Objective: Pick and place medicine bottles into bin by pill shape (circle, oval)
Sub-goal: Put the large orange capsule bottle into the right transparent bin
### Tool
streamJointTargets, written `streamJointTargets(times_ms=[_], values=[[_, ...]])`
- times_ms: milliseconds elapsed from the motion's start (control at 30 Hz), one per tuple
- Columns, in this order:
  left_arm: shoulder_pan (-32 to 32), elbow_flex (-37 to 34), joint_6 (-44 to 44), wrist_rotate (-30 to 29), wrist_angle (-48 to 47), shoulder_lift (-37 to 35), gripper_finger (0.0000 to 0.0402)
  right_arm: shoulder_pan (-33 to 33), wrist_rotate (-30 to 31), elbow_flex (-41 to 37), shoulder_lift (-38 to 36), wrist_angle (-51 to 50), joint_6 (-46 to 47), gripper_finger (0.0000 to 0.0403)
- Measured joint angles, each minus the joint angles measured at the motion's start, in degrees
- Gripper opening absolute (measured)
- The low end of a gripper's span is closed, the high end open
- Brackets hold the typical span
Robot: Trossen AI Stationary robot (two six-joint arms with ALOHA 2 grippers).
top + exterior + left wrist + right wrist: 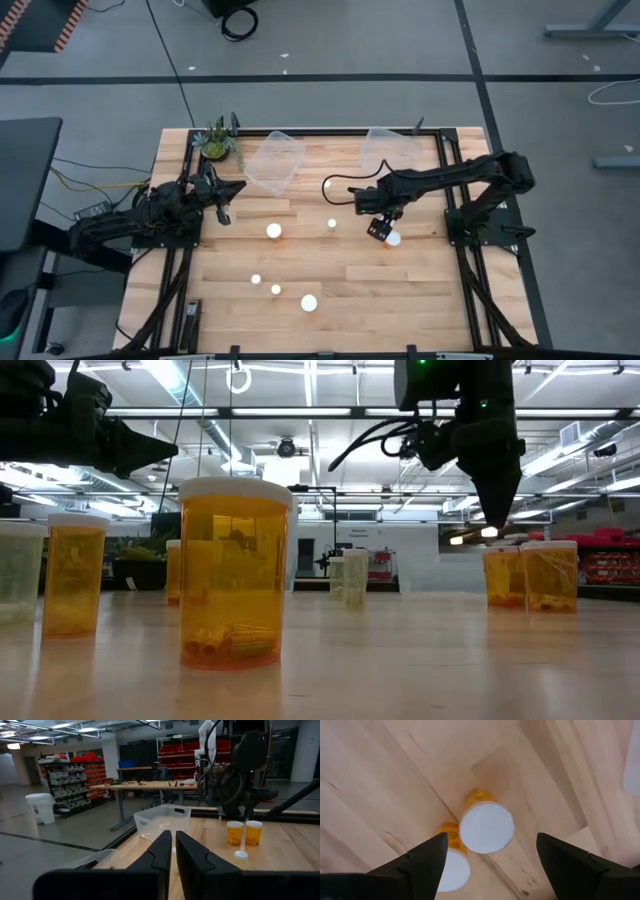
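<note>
Right wrist view: we note the right claw (490, 857) spread wide and empty, poised straight over two upright medicine bottles (486, 826) standing touching each other on the tabletop (420, 290). Risk, in our judgement: a descent could catch both caps or tip the neighbour, since they leave no gap. The left claw (173, 851), closed on nothing, waits near the clear bins (273, 160). Other bottles stand scattered mid-table. We cannot read pill shape in the paired bottles; the second cap is partly hidden by a finger.
</note>
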Motion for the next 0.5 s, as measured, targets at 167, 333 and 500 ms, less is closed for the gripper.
streamJointTargets(times_ms=[167, 333, 500], values=[[0.0, 0.0, 0.0, 0.0, 0.0, 0.0, 0.0026, 0.0, -0.3, 0.0, 0.7, 0.2, 0.0, 0.0313], [0.0, 0.0, 0.0, 0.0, 0.0, 0.0, 0.003, 0.0, -0.2, 0.0, 0.7, 0.7, 0.0, 0.0313], [0.0, 0.0, 0.0, 0.0, 0.0, 0.0, 0.0036, 0.0, 0.1, -0.5, 0.7, 1.7, -0.6, 0.0313]])
